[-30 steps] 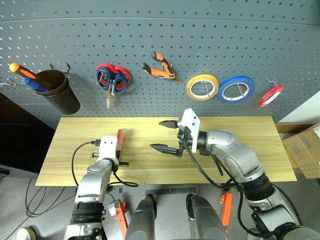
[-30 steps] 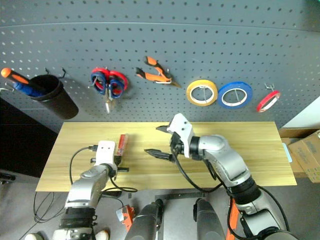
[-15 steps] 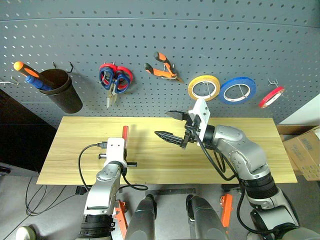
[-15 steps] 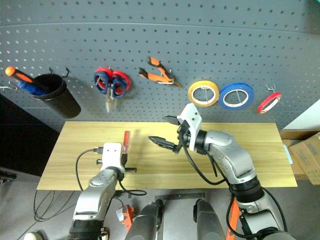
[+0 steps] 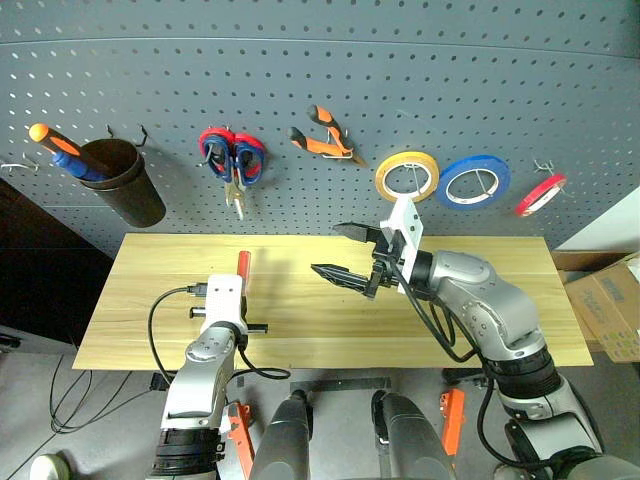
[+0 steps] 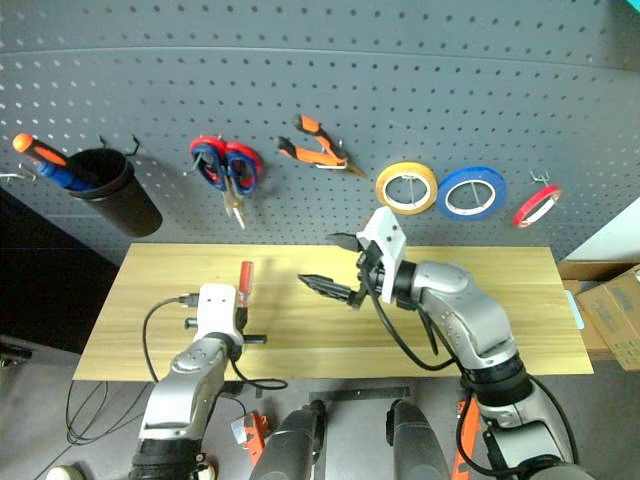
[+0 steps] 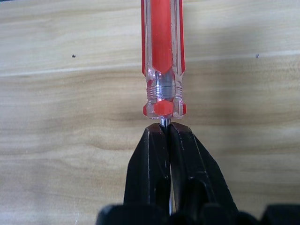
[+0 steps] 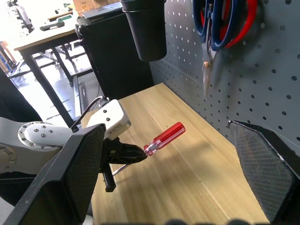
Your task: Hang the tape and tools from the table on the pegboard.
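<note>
Red screwdriver (image 7: 162, 51) shaft pinched in L gripper (image 7: 169, 133) fingers above table (image 5: 300, 320).

Dark grey perforated pegboard panel (image 5: 300, 60), regular hole grid. Light yellowish wood-grain tabletop (image 5: 300, 335). Slim screwdriver with clear red handle (image 7: 162, 51). Thin red tape ring (image 5: 540, 193). Blue-handled scissors (image 5: 222, 157). Orange-and-black-handled small pliers (image 5: 325, 135).

The red-handled screwdriver (image 7: 161, 56) was held clear above the table (image 5: 300, 330) near its left end, handle toward the pegboard (image 5: 330, 70). Blue-handled scissors (image 5: 232, 165), orange-and-black pliers (image 5: 322, 138) and red tape (image 5: 540, 194) hung there.
</note>
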You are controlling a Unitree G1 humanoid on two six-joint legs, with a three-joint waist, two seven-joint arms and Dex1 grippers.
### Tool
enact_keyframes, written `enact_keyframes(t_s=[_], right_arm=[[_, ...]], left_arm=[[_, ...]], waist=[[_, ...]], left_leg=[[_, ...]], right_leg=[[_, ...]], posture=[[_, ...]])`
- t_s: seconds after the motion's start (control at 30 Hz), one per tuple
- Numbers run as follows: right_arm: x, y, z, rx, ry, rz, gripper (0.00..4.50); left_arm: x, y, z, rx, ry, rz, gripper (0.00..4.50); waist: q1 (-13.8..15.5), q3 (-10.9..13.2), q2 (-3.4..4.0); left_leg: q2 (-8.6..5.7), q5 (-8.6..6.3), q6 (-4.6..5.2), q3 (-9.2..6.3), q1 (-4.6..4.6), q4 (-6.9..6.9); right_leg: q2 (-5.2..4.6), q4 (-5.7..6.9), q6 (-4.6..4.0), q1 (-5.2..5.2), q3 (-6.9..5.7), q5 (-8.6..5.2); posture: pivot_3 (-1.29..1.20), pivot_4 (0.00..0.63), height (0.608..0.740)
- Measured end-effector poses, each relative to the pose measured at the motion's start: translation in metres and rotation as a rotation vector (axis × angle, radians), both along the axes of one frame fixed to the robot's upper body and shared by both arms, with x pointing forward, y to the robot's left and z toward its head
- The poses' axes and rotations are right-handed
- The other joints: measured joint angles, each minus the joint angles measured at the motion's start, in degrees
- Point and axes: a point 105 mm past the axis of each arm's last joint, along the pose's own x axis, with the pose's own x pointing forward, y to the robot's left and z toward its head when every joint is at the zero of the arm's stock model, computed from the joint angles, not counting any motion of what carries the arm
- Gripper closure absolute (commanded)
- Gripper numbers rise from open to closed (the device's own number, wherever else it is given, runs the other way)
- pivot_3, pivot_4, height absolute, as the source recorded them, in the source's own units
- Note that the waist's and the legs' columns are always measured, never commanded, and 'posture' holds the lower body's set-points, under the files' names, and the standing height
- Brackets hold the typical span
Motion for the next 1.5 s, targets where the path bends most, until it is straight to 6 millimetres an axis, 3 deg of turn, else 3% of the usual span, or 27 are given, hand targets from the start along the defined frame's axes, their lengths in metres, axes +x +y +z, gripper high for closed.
enact_keyframes(t_s=[0.87, 1.27, 1.5], right_arm=[[0.000, -0.006, -0.003, -0.029, 0.004, -0.004, 0.00], [-0.002, -0.007, -0.003, -0.037, 0.001, -0.004, 0.00], [-0.002, -0.009, 0.000, -0.019, 0.013, -0.009, 0.00]], left_arm=[[0.000, 0.003, 0.001, 0.025, 0.001, -0.005, 4.47], [-0.002, 0.006, 0.001, 0.042, 0.001, -0.009, 4.47], [0.001, -0.007, 0.036, 0.056, -0.238, -0.063, 4.47]], waist=[[-0.08, 0.01, 0.00], [-0.25, 0.01, 0.01], [-0.03, 0.01, 0.00]], left_leg=[[0.01, 0.01, 0.01, 0.00, 0.00, 0.18], [0.02, 0.00, 0.02, -0.03, 0.01, 0.31], [0.10, 0.00, 0.02, -0.04, 0.00, 0.40]], right_leg=[[0.03, 0.14, 0.00, 0.03, 0.01, 0.01], [0.03, 0.17, 0.01, 0.08, 0.01, 0.01], [-0.01, 0.15, -0.01, 0.15, 0.03, 0.03]], posture=[[0.04, 0.274, 0.740], [0.04, 0.268, 0.740], [0.06, 0.249, 0.740]])
